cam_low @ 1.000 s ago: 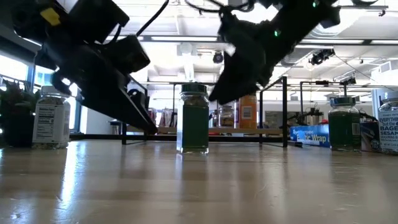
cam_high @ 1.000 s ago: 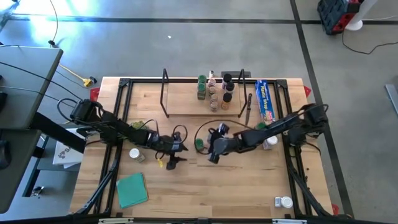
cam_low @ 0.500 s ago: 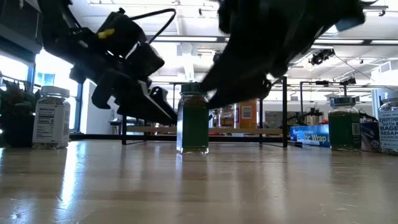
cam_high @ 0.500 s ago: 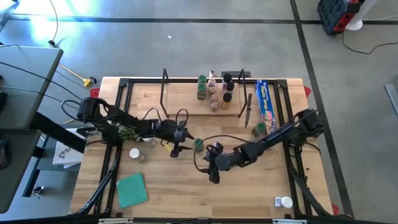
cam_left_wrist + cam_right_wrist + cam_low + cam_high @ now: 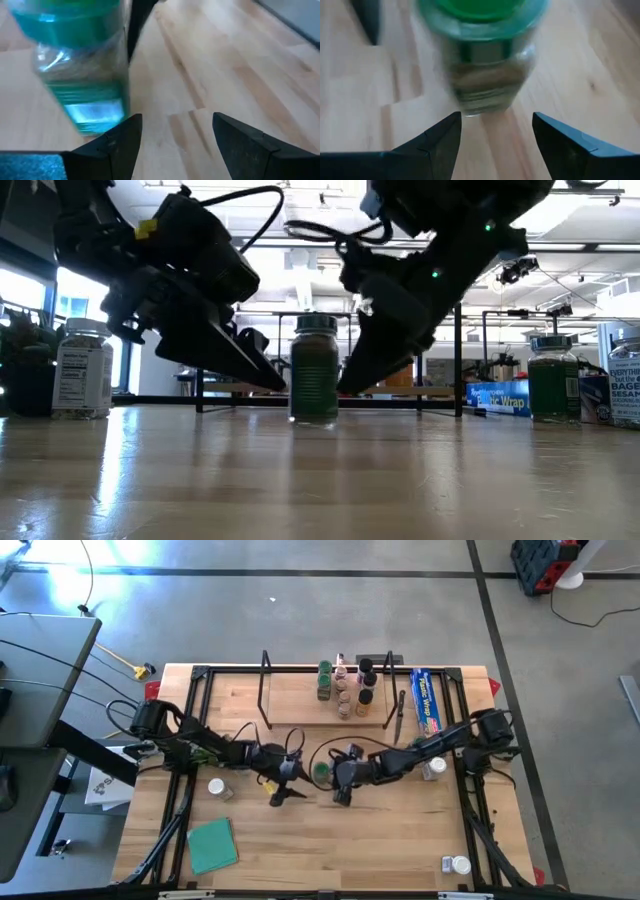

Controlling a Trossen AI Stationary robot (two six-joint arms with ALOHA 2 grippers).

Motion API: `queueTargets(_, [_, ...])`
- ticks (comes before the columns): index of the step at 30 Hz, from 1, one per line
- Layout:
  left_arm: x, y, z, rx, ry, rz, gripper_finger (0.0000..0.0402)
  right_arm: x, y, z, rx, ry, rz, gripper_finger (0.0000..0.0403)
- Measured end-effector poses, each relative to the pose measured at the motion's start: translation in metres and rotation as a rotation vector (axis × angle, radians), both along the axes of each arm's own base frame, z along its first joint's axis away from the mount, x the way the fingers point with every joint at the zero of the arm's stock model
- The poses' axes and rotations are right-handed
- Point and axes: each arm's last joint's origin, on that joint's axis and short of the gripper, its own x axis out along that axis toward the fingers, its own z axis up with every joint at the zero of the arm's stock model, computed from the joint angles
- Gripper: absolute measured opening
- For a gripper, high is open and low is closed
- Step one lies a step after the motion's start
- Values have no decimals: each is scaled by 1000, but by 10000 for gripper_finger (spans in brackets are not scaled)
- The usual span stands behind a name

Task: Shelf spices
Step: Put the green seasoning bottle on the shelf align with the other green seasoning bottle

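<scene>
A spice jar with a green lid (image 5: 320, 772) stands upright on the table's middle, in front of the shelf (image 5: 295, 708). My left gripper (image 5: 290, 790) is open just to its left; in the left wrist view the jar (image 5: 80, 65) stands off to one side of the open fingers (image 5: 177, 135). My right gripper (image 5: 338, 792) is open just to the jar's right, and the jar (image 5: 485, 55) stands ahead of its fingertips (image 5: 497, 132). In the low view both grippers slant down at the jar (image 5: 314, 370) from either side. Several spice jars (image 5: 345, 690) stand on the shelf's board.
A long blue box (image 5: 427, 700) lies right of the shelf. A flat teal square (image 5: 212, 845) lies near the front left. Loose jars stand at the left (image 5: 216, 787), the right (image 5: 432, 768) and the front right (image 5: 457, 864). A black frame (image 5: 200, 675) rims the table.
My left gripper has barely moved beside the green-lidded jar, only turned a little. My right gripper swung toward the table's near edge, then came back and sank beside the jar. The jar stands where it was.
</scene>
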Motion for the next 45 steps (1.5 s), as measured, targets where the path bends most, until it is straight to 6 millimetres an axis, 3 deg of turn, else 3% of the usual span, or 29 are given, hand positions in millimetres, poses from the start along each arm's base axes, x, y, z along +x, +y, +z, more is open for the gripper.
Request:
queueTargets(4, [-1,-6,-2,23,22,40,239,-6,2,23,3,25,20,239])
queueTargets(8, [-3,-8,-3,42,44,86,239,-10,9,42,-64,13,147,239])
queueTargets(15, [1,-2,2,32,-16,138,239,-2,3,28,39,22,108,239])
queueTargets(22, [4,12,6,70,-68,165,239,15,22,21,93,-149,164,239])
queueTargets(32, [-2,15,20,68,-45,158,239,1,35,51,105,-186,191,239])
queueTargets(35, [-7,11,25,74,-24,148,239,-5,35,61,19,-205,162,239])
queueTargets(40, [-14,5,30,86,22,147,239,-9,25,45,-95,-131,74,239])
queueTargets(45, [-14,2,31,97,21,167,239,-7,1,21,-103,-149,130,241])
